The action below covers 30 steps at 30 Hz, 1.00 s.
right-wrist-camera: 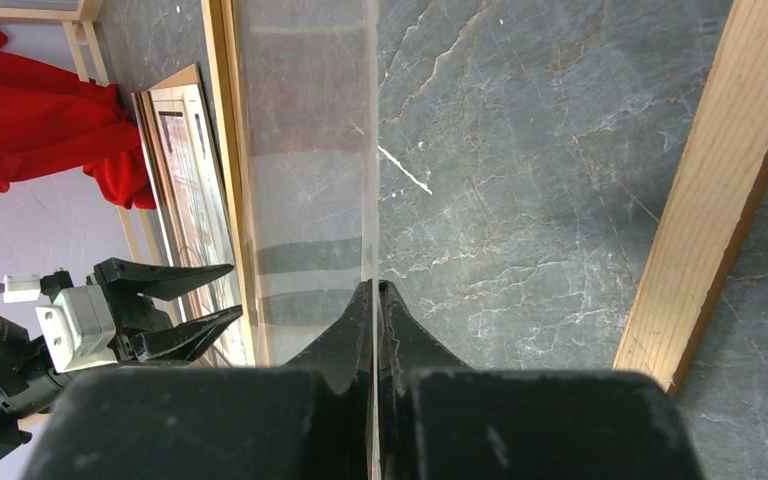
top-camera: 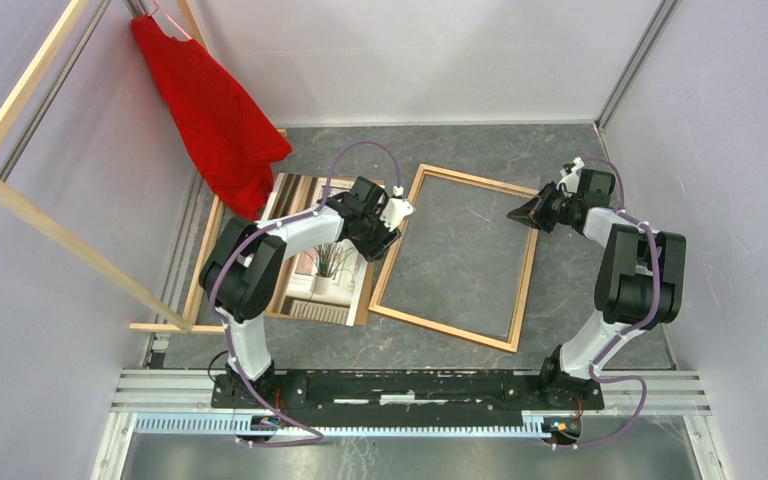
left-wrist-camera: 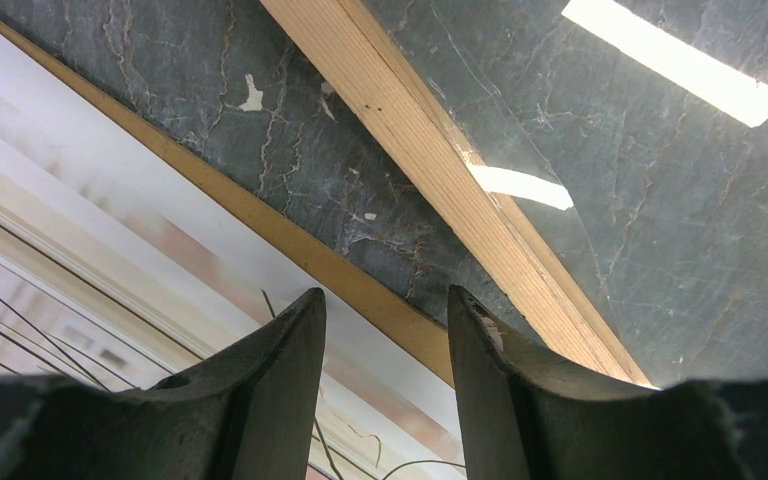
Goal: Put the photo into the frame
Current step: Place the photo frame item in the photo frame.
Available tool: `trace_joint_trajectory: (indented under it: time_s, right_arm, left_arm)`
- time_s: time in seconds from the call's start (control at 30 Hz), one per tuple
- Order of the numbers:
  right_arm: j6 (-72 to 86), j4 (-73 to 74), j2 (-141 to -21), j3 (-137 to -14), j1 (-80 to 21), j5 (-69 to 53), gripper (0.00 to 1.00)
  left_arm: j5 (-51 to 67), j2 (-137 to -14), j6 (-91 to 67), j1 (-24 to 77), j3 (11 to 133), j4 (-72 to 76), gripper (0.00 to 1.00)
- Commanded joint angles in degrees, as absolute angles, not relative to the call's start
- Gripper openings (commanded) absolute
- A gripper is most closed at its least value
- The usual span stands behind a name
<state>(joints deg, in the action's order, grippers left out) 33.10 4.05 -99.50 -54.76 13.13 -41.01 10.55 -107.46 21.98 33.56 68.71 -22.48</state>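
The photo (top-camera: 328, 262) lies face up on a brown backing board (left-wrist-camera: 290, 238) on the counter (top-camera: 410, 150), just left of the empty frame (top-camera: 440, 329). The left fingers (left-wrist-camera: 290, 350) hang half open, empty, above the board's edge. The right fingers (right-wrist-camera: 345, 340) pinch a clear sheet (right-wrist-camera: 310, 150) by its edge.

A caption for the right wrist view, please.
Right gripper shut on the clear sheet, over the frame; left gripper open.

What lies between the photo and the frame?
A brown board edge beside the photo, then a bare strip of table up to the frame; the left wrist view shows it.
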Motion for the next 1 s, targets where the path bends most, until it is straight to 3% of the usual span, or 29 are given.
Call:
trace_joint_trajectory:
  time_s: [0.0, 0.4, 0.6, 0.63, 0.7, 0.83, 0.97]
  right_arm:
    - [31.83, 3.94, -100.52, -58.06, 13.15, -41.13, 0.0]
    - [35.55, -7.35, -98.54, -55.57, 12.17, -46.53, 0.0]
    - [49.09, -25.49, -96.28, -47.44, 12.08, -51.64, 0.0]
    - [52.37, -28.75, -95.87, -45.89, 12.1, -52.28, 0.03]
    - [54.32, -29.32, -95.01, -44.73, 11.79, -52.39, 0.28]
    - [41.51, -11.94, -92.96, -47.09, 10.65, -50.07, 0.53]
    - [36.18, -3.86, -89.81, -44.2, 10.11, -47.84, 0.59]
  left_arm:
    - [11.15, -106.0, 24.26, 34.3, 67.55, -22.8, 0.55]
    - [10.8, -106.57, 24.5, 34.54, 67.64, -22.6, 0.55]
    - [10.79, -106.66, 24.69, 34.63, 67.12, -22.53, 0.55]
    - [10.8, -106.57, 24.72, 34.64, 66.95, -22.37, 0.55]
    - [10.73, -106.52, 24.78, 34.63, 66.65, -22.33, 0.54]
    - [10.52, -105.89, 25.04, 34.63, 66.29, -22.33, 0.54]
    - [10.68, -105.24, 25.14, 34.63, 66.02, -22.33, 0.54]
